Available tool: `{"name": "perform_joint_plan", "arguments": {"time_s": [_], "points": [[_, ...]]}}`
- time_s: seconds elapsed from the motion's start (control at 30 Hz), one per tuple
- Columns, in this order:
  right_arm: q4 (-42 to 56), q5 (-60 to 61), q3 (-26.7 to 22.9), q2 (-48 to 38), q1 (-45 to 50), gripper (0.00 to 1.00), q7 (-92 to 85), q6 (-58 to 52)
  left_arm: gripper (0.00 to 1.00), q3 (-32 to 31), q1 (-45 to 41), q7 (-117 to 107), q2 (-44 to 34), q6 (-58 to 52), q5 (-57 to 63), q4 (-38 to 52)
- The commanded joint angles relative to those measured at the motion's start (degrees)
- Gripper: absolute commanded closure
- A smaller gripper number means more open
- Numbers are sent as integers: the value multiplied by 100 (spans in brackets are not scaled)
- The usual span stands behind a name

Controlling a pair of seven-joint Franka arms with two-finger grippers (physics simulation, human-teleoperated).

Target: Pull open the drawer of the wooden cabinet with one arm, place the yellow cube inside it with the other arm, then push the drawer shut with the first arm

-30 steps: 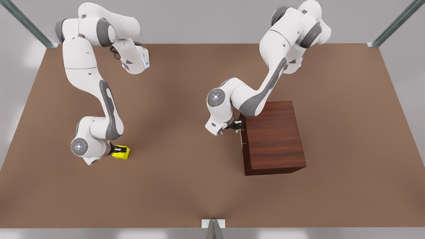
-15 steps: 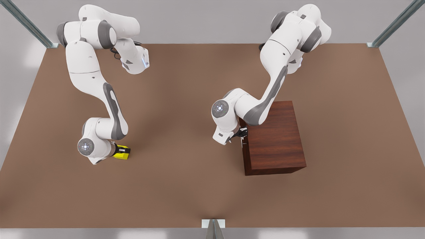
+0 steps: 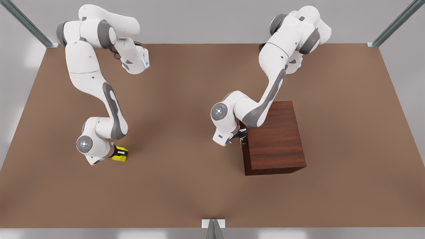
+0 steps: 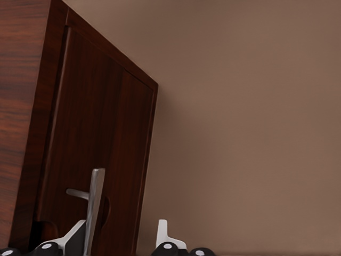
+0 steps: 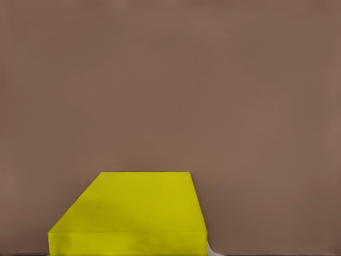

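1. A dark wooden cabinet (image 3: 274, 139) stands on a brown counter (image 3: 186, 186); its drawer (image 4: 96, 160) sits flush in the cabinet front, closed.
2. The left gripper (image 3: 239, 135) is at the drawer's thin silver handle (image 4: 96, 205), fingers (image 4: 162, 234) spread with the bar between them (not yet clamped).
3. The yellow cube (image 3: 120, 154) rests on the counter well away from the cabinet, off its drawer side.
4. The right gripper (image 3: 117, 153) is at the cube, clasping it between narrow fingers.
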Motion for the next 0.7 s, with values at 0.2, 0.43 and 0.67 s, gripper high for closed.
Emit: {"name": "perform_joint_plan", "arguments": {"time_s": [0.2,0.43,0.67], "points": [[375,-105,545,-888,46,45,111,-1062,32,-119,-68,-146,52,268,-14,229],[1420,-220,1143,-959,415,45,1184,-1896,32,-119,-296,-304,202,294,-14,510],[832,-378,1108,-1741,-525,45,332,-2512,32,-250,-489,-585,211,417,-23,607]]}}
